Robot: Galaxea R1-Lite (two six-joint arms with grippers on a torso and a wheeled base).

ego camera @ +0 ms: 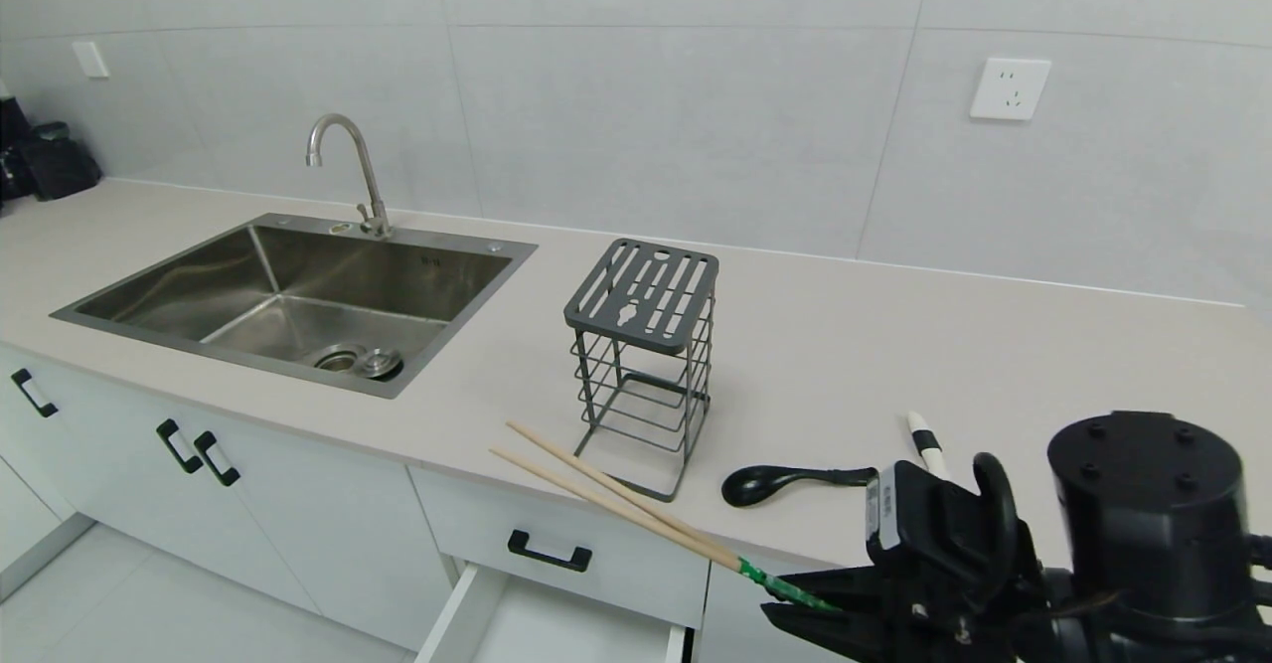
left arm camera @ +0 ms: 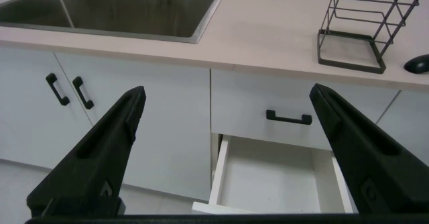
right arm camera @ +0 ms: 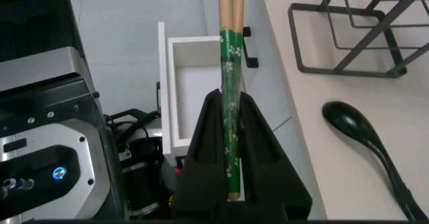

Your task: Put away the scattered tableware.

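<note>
- 2 chopsticks [ego camera: 616, 499] [right arm camera: 231, 23] lie side by side in the right gripper [ego camera: 795, 598] [right arm camera: 231, 100], whose fingers are clenched on their green-wrapped ends.
- Their long axis runs from near right to far left. The green ends hang out past the counter's [ego camera: 894, 345] near edge, and the bare tips point left in front of the counter.
- Along the way they pass just beside the near edge of the wire rack [ego camera: 644, 345] [right arm camera: 355, 36]. They do not touch the counter.
- 1 black spoon [ego camera: 785, 481] [right arm camera: 365, 133] lies flat near the counter's near edge, right of the rack, with its bowl to the left and its handle to the right.
- 1 white utensil with a black band [ego camera: 926, 441] lies just beyond the spoon's handle, pointing far.
- Below the counter edge a pulled-out drawer [ego camera: 556, 633] [left arm camera: 275, 184] stands under the chopsticks' held ends.
- Bare counter spreads far and right of the rack, and the sink [ego camera: 199, 275] is well apart to the left.
- Above counter height, before the cabinets, the left gripper [left arm camera: 228, 93] has its fingers spread wide and holds nothing.
</note>
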